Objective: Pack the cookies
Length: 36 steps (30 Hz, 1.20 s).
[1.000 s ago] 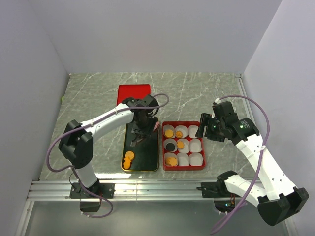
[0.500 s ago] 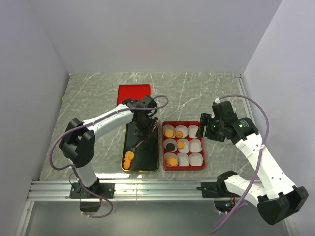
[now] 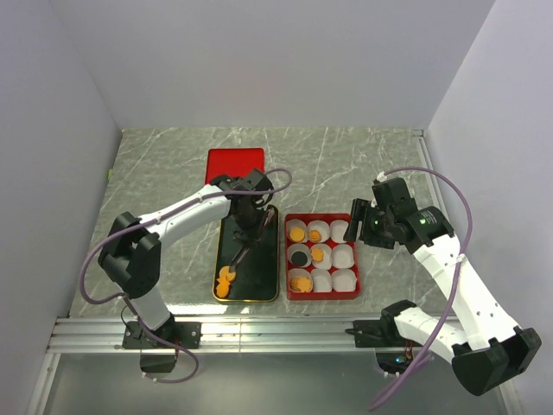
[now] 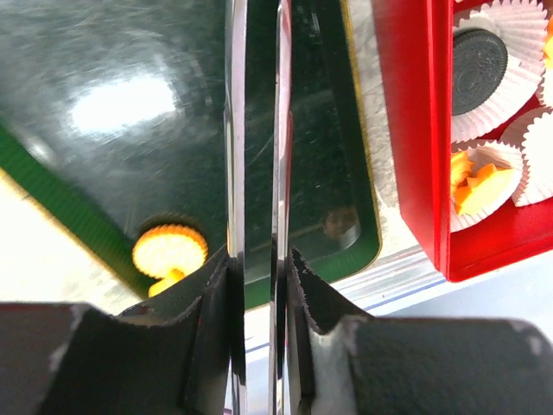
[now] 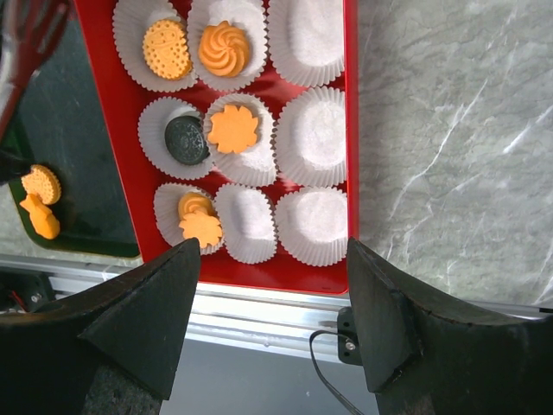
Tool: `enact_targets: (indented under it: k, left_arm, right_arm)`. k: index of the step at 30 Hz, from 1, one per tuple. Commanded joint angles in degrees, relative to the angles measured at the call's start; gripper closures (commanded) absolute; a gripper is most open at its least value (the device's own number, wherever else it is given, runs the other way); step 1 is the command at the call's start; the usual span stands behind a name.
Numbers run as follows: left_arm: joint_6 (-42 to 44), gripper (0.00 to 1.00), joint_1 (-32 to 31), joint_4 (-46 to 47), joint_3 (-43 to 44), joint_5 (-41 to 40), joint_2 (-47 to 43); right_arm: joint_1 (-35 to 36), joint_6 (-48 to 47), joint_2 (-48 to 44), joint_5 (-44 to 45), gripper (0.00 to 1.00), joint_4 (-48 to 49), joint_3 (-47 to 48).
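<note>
Two orange cookies (image 3: 225, 281) lie at the near end of the dark green tray (image 3: 259, 275); the left wrist view shows both, one only in part. Several more cookies, orange ones (image 5: 232, 128) and a black one (image 5: 183, 140), sit in paper cups in the red box (image 3: 321, 292). My left gripper (image 3: 249, 216) hangs over the tray, shut on metal tongs (image 4: 257, 130) whose two blades stand close together. The tong tips run out of the left wrist view. My right gripper (image 5: 272, 320) is open above the box's right side with nothing between its fingers.
A red lid (image 3: 235, 162) lies behind the tray on the marble table (image 3: 363, 164). Several white paper cups (image 5: 316, 225) in the box hold nothing. A metal rail (image 3: 276, 328) runs along the near edge. Walls close in left, back and right.
My left gripper's fingers have closed in on the tongs, bringing the blades together, and the tool has shifted slightly over the tray. The right arm has not moved.
</note>
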Motion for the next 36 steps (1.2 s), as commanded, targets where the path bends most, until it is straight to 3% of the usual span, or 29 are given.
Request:
enact_targets:
  k: [1, 12, 17, 26, 32, 36]
  left_arm:
    - [-1.24, 0.73, 0.30, -3.06, 3.68, -3.83, -4.59]
    - [-4.05, 0.78, 0.30, -8.25, 6.41, -6.91, -10.21]
    - [-4.14, 0.78, -0.23, -10.01, 9.92, -3.41, -13.38]
    - [-7.65, 0.76, -14.28, -8.61, 11.78, 1.69, -15.67]
    - [-12.31, 0.75, -23.85, -2.02, 8.61, 7.23, -14.61]
    - [-14.95, 0.75, -26.85, 2.55, 5.98, 11.36, -14.26]
  right_arm:
    - [-0.08, -0.48, -0.37, -0.15, 0.25, 1.47, 1.30]
    - [0.01, -0.04, -1.25, -1.56, 0.25, 1.65, 1.03]
    - [0.10, 0.14, -1.51, -2.00, 0.25, 1.65, 1.12]
    - [0.19, 0.31, -1.60, -1.91, 0.26, 1.12, 2.79]
    - [0.36, -0.30, -0.64, 0.64, 0.25, -0.37, 6.30]
    - [0.28, 0.05, -0.28, 0.29, 0.25, -0.72, 7.62]
